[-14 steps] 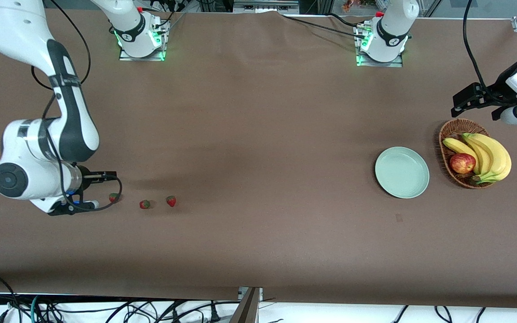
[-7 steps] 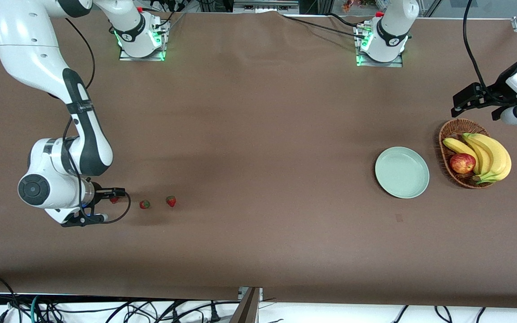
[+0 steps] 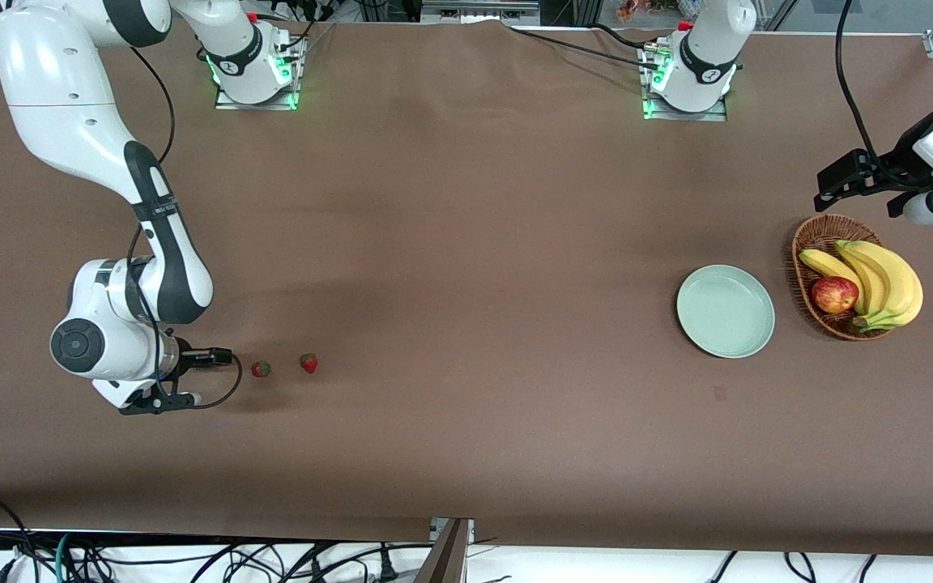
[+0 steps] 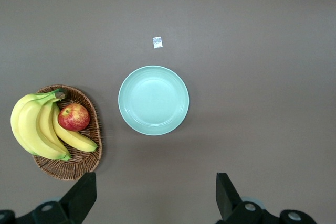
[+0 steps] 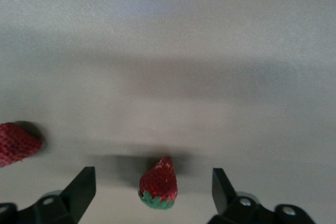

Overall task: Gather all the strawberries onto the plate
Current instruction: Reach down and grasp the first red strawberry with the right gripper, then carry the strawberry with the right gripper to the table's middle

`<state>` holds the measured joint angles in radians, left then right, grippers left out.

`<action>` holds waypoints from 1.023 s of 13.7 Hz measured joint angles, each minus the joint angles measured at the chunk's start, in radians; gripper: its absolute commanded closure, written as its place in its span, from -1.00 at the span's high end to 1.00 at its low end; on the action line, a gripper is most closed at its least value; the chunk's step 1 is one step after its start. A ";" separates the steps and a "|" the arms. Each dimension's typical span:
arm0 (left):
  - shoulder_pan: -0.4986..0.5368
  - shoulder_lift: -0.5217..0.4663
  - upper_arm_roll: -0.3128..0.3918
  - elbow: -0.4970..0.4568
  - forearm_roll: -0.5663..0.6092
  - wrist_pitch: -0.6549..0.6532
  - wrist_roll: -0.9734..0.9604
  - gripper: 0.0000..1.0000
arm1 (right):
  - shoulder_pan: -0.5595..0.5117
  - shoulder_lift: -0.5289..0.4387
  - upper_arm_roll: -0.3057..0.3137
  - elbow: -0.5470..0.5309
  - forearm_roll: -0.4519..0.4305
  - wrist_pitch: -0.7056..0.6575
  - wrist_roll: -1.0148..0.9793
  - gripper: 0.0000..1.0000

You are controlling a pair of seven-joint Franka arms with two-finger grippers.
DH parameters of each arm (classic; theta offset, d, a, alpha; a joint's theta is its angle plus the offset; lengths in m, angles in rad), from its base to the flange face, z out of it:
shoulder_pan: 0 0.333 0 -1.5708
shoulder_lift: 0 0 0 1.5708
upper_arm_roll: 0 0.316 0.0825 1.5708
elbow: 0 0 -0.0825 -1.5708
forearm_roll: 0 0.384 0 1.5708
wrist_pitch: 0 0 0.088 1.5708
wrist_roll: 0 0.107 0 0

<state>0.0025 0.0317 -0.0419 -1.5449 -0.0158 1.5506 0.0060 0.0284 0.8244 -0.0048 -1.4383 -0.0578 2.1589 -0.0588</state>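
On the brown desk (image 3: pixel 466 267) we list three strawberries toward the right arm's end: two in the open (image 3: pixel 261 369) (image 3: pixel 308 363), and a third (image 5: pixel 158 184) lying on the desk between the spread fingers of the right gripper (image 5: pixel 152 192), untouched by either. We record that gripper as low over this berry, jaws wide. The mint-green plate (image 3: pixel 726 311) sits bare toward the left arm's end, just beside a wicker basket (image 3: pixel 811 243) holding bananas (image 3: pixel 879 279) and an apple (image 3: pixel 834 295). The left gripper (image 4: pixel 155 195) waits high above plate and basket, jaws wide, holding nothing.
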 measured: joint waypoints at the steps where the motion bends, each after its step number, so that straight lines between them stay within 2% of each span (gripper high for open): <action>1: 0.000 0.000 0.000 0.000 0.000 0.000 0.000 1.00 | 0.000 0.000 0.000 0.000 0.000 0.000 0.000 0.15; 2: 0.000 0.000 0.000 0.000 0.000 0.000 0.000 1.00 | 0.000 0.000 0.000 0.000 0.000 0.000 0.000 -0.02; 4: 0.000 0.000 0.000 0.000 0.000 0.000 0.000 1.00 | 0.000 0.000 0.000 0.000 0.000 0.000 0.000 -0.18; 10: 0.000 0.000 0.000 0.000 0.000 0.000 0.000 1.00 | -0.003 0.001 0.000 -0.012 0.000 0.000 0.000 -0.44; 14: 0.000 0.000 0.000 0.000 0.000 0.000 0.000 1.00 | -0.002 -0.001 0.001 -0.003 0.000 0.002 0.000 -0.46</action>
<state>0.0025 0.0317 -0.0419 -1.5449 -0.0158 1.5506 0.0060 0.0262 0.8232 -0.0036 -1.4417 -0.0578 2.1607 -0.0592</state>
